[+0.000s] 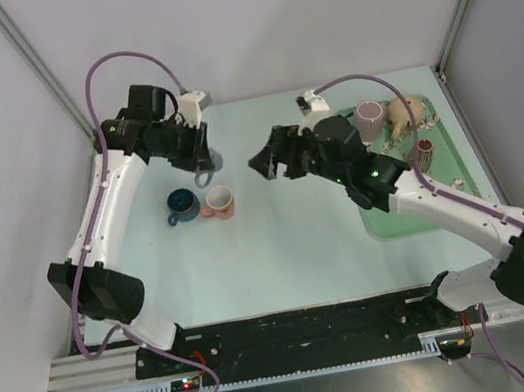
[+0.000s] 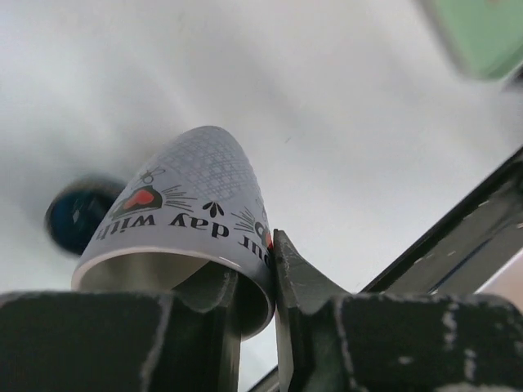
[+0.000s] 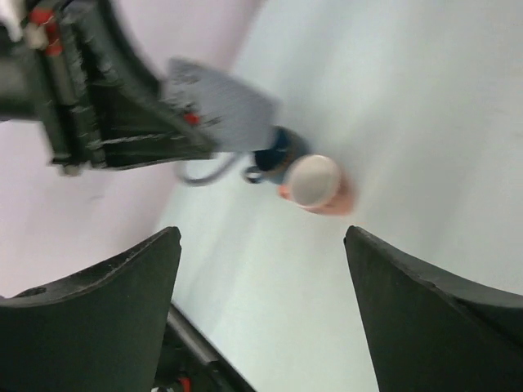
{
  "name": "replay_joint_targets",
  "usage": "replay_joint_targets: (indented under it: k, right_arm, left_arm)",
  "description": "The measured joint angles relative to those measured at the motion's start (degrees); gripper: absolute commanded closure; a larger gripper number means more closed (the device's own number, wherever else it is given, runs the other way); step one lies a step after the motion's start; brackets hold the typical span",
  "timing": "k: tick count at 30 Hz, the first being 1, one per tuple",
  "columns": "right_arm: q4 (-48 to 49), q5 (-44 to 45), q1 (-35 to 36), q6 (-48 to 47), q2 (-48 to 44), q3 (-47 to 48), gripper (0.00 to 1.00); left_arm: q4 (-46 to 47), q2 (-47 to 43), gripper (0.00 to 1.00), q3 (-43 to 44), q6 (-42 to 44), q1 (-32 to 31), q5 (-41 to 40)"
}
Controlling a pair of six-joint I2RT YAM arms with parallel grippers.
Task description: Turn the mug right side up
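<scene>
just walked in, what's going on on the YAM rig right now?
The left gripper is shut on the rim of the grey printed mug, one finger inside it, holding it tilted above the table. The mug is not yet set down upright. The right gripper is open and holds nothing, over mid-table. A blue mug and an orange mug stand upright side by side below the held mug. A green tray with other items sits on the right.
</scene>
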Motion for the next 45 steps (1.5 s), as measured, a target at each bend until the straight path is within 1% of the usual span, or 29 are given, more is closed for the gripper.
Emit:
replay_joint_targets:
  k: [4,7,11,13,16,18,21,27,29,31,33,34,36,38,41,45]
  right_arm:
    - [-12.9,9.5,-2.7,-1.4,-5.7,-1.4,0.10]
    - [-20.4,15.5,-10.5,-1.5,-9.3,-2.5,0.08]
    - [-27.0,19.9,-24.2,-1.6,-12.1,-7.4,0.08]
    - [-29.5,21.2,-31.1,-2.0,-12.2,-10.6,0.08]
    - [-32.3,23.0,-37.9,-2.4,-12.1,-14.4,0.10]
    - [-33.0,24.4,-40.3,-2.4,-11.7,-15.7,0.12]
    - [-32.4,26.9,-41.7,-2.0,-10.0,-16.0,0.13]
    - [-28.0,31.4,-41.6,1.0,-3.4,-16.0,0.16]
    - [-26.8,32.8,-41.4,2.3,-0.9,-16.0,0.16]
    - [-25.9,34.0,-41.3,3.7,1.7,-16.0,0.17]
    - [-25.6,34.9,-41.1,5.1,4.6,-15.8,0.18]
    - [-25.5,35.2,-41.0,5.8,6.1,-15.6,0.18]
    - [-25.4,35.8,-40.8,6.8,8.7,-14.8,0.18]
    - [-25.5,36.3,-40.4,7.8,11.2,-13.0,0.17]
    - [-26.3,36.8,-39.9,9.7,15.1,-9.0,0.17]
    - [-28.0,36.9,-39.4,11.5,19.1,-3.9,0.17]
  left_arm:
    - [-9.0,-0.2,1.00,-0.5,8.2,0.0,-9.2]
    - [-10.8,-2.9,1.00,-4.2,13.2,0.0,-15.3]
    - [-12.5,-7.7,1.00,-16.7,17.6,0.9,-22.5]
    - [-13.5,-7.8,1.00,-21.9,18.5,2.3,-24.6]
    - [-12.1,-7.3,1.00,-28.5,18.8,5.9,-26.6]
    - [-9.9,-7.3,1.00,-31.2,19.1,8.0,-26.8]
    - [-5.2,-7.1,1.00,-35.1,19.7,10.0,-26.6]
    - [3.0,-5.6,1.00,-41.9,20.4,10.2,-23.5]
    - [5.4,-4.9,0.98,-43.5,21.0,10.2,-22.4]
    - [7.3,-4.3,0.92,-44.7,21.6,10.2,-21.3]
    - [8.3,-4.0,0.80,-45.3,22.4,10.2,-20.6]
    - [8.5,-4.0,0.70,-45.4,22.7,10.2,-20.5]
    - [8.8,-4.0,0.56,-45.6,23.7,10.2,-20.0]
    - [10.2,-3.9,0.48,-46.4,24.4,10.2,-20.2]
    - [10.3,-3.9,0.37,-46.8,24.7,10.2,-20.9]
    - [9.1,-3.9,0.32,-45.8,24.5,10.3,-21.7]
